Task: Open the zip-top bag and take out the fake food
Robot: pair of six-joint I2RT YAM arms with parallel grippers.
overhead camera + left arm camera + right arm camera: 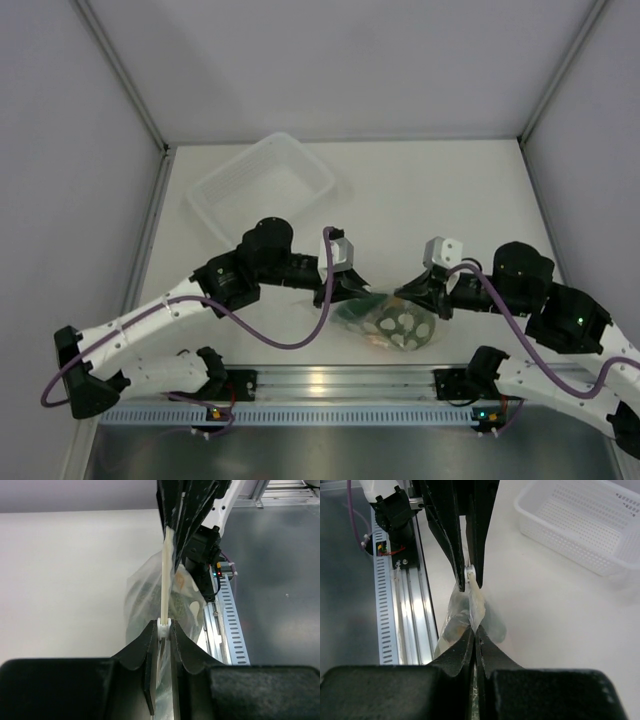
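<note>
Zip-top bag (372,315), hanging loose from two grippers close together near the table's (450,200) front edge, white basket (260,190) behind; left gripper (162,630) pinches its zip slider (164,624), right gripper (474,630) clamps the zip edge close by, fake food (403,326) inside.

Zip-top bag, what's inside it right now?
Through the clear zip-top bag, fake food shows in the top view: a dark round piece with pale spots and a green shape beside it. Crinkled plastic hides the rest, so no count.
</note>
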